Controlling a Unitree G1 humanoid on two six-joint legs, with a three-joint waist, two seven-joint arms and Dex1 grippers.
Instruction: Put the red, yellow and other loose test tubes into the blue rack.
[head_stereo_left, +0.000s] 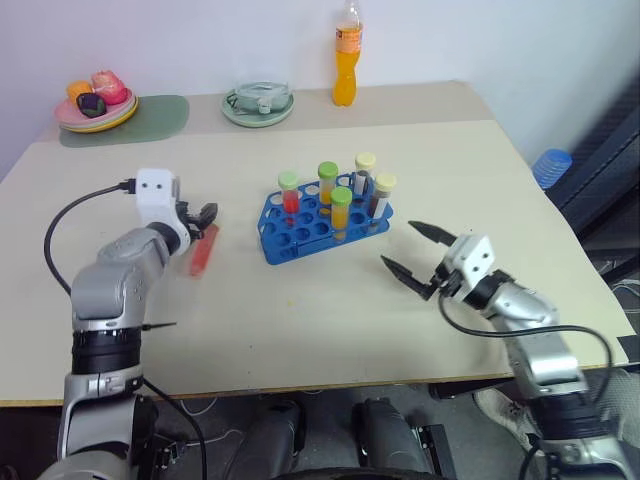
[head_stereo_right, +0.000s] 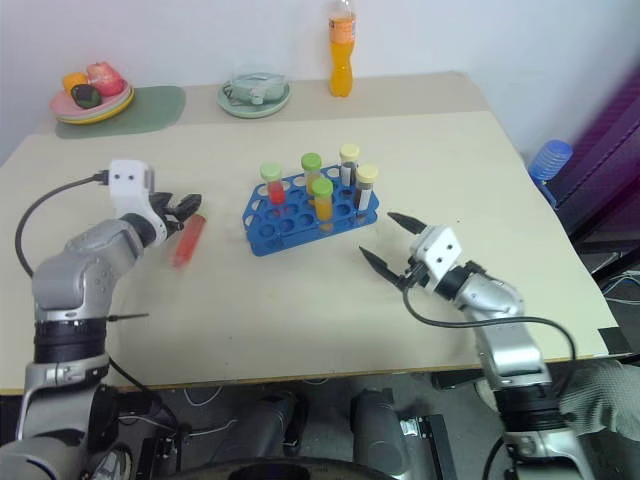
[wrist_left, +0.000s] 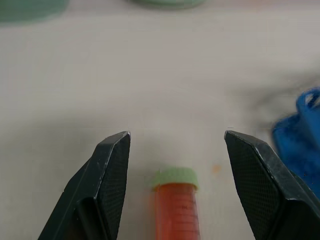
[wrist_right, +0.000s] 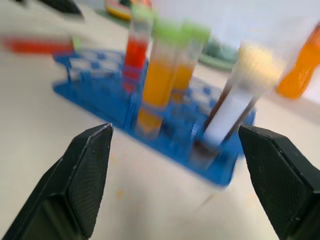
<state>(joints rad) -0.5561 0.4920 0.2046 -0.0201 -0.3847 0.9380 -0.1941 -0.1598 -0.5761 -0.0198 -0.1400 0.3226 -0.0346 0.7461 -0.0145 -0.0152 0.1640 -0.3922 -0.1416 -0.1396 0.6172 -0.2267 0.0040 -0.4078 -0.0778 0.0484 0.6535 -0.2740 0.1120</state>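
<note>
Centrally on the beige table (head_stereo_left: 300, 330) stands the blue rack (head_stereo_left: 300, 232), angled a little, with five tubes upright in its round holes: a red tube with a green cap (head_stereo_left: 289, 195), two orange-yellow tubes with green caps (head_stereo_left: 327, 183) (head_stereo_left: 341, 210), and two dark tubes with cream caps (head_stereo_left: 364, 172) (head_stereo_left: 383, 193), the nearer of which shows a white label in the right wrist view. The remaining holes of the grid look empty. At about nine o'clock from the rack, apart from it, one loose red tube (head_stereo_left: 203, 250) lies flat on the table. The left gripper (head_stereo_left: 204, 216) sits over the end of that tube nearest the rack; in the left wrist view its jaws stand partly open on either side of the tube's green cap (wrist_left: 174, 177), not touching it. The right gripper (head_stereo_left: 408, 249) hovers at about four o'clock from the rack, its jaws spread wide and holding nothing, pointing toward the rack. Along the far edge of the table, at about eleven o'clock, a stack of plates (head_stereo_left: 95, 115) on a green mat (head_stereo_left: 150, 118) carries toy food; at twelve o'clock a pale green dish (head_stereo_left: 258, 105) holds something not clear enough to name, and just to its right stands a tall orange drink bottle (head_stereo_left: 346, 60). A ribbed blue cylinder (head_stereo_left: 551, 165) shows beyond the table's right edge, at about three o'clock.
</note>
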